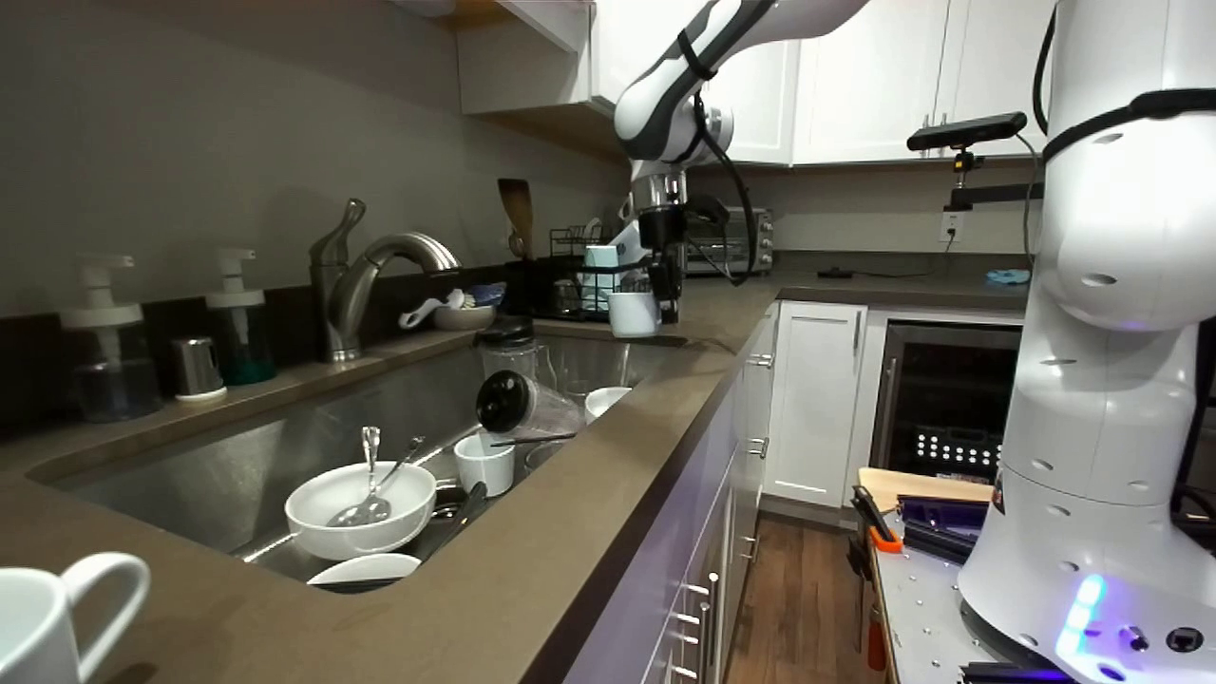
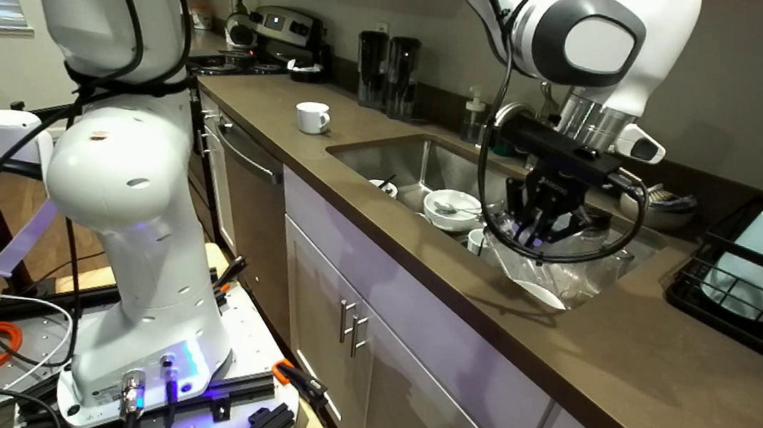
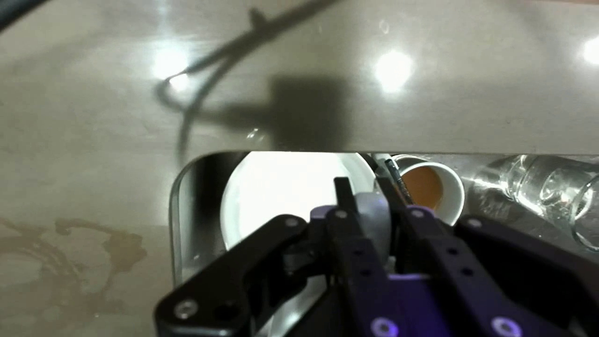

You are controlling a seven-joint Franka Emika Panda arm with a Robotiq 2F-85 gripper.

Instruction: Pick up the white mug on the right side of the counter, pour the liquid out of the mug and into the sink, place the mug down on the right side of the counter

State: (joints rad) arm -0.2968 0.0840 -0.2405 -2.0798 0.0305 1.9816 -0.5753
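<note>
Left to right in an exterior view: one big mug (image 1: pixel 33 636) on the counter (image 1: pixel 570 494), just beside one end of the sink (image 1: pixel 237 484); two soap dispensers (image 1: pixel 103 317) and one faucet (image 1: pixel 347 313) behind the sink; three white dishes (image 1: pixel 328 537), one white cup (image 1: pixel 483 465), two black-lidded jars (image 1: pixel 546 408) in the sink; one dish rack (image 2: pixel 735 327) beside the sink's opposite end. One arm (image 1: pixel 665 104), arched over the counter, wrist pointing down above that opposite end. Gripper (image 3: pixel 367 192) clenched on the white mug (image 1: pixel 634 315). Wrist view: pale part between the fingers (image 3: pixel 344 194), handle or wall, can't tell. In an exterior view, mug body hangs just left of them.
</note>
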